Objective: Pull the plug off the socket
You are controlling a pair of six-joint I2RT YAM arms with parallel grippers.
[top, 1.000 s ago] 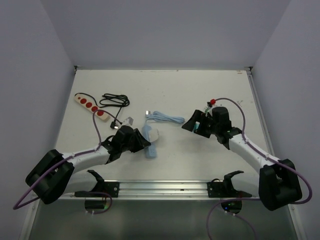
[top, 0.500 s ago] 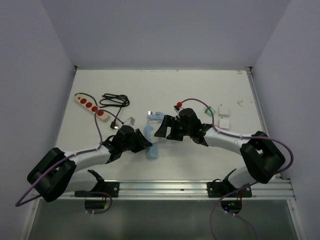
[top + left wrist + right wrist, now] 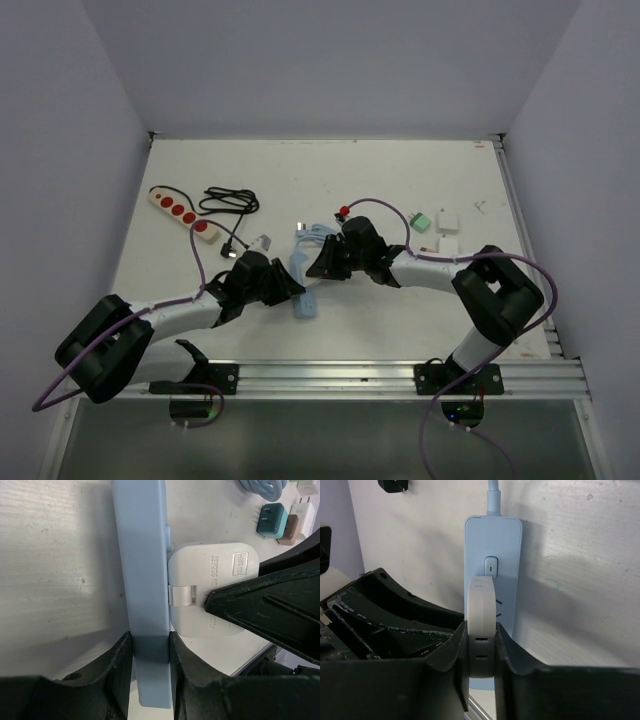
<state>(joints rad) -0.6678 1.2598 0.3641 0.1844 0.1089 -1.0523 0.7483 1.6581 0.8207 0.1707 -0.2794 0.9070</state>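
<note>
Since a second ago the right arm has swung from the 3 o'clock side of the tabletop [image 3: 400, 170] to its middle, and the right end effector [image 3: 481, 652], wide open then, is now closed on the white plug [image 3: 482, 610]. The plug stands on the face of the pale blue power strip [image 3: 304, 300], flat against it, just on the near side of the tabletop's centre. The left end effector [image 3: 150, 652] has not shifted. It is clamped across the strip's near end, one finger on each long side.

The two end effectors crowd the strip from 9 and 3 o'clock, almost touching. In the left wrist view a right finger [image 3: 270, 610] lies over the plug's printed face.

A coil of blue cable [image 3: 322, 233] lies just beyond the strip at 12 o'clock. A small grey adapter [image 3: 259, 241] sits at 10 o'clock. Farther out that way are a cream strip with red buttons [image 3: 180, 212] and a looped black cable [image 3: 228, 202]. At 2 o'clock, well apart from the plug, a green adapter [image 3: 420, 220] rests beside two white adapters [image 3: 447, 218].
</note>
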